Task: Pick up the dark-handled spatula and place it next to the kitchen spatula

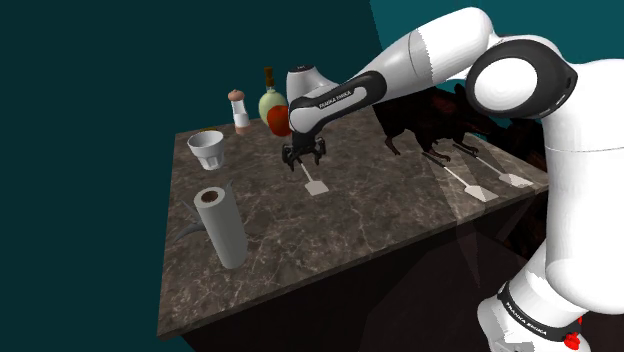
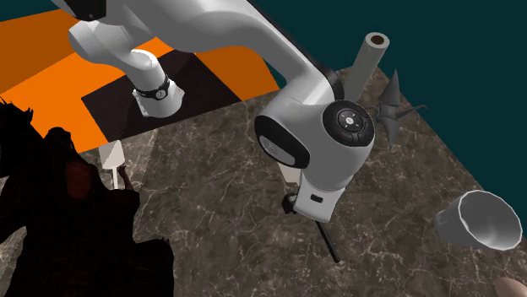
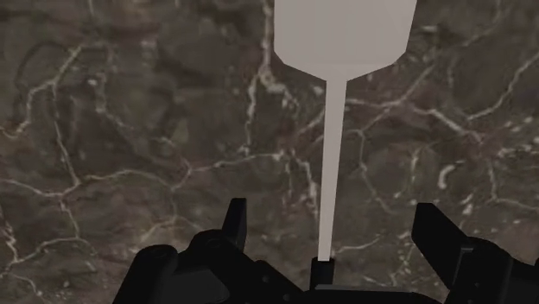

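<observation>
Claw (image 1: pixel 303 158) hangs spread over the spatula (image 1: pixel 312 184), one finger on each side of its dark handle end (neither touching), aligned for a pinch. The spatula lies flat on the bench (image 1: pixel 400 220), well apart from the other spatulas (image 1: pixel 470 186).

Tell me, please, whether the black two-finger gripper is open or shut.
Open: the fingers of the black two-finger gripper stand apart, flanking the pale-bladed, dark-handled spatula without touching it.

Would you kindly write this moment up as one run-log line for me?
phase: pre-grasp | gripper: open, straddling spatula, not touching | spatula: lying on counter | placed: no
</observation>
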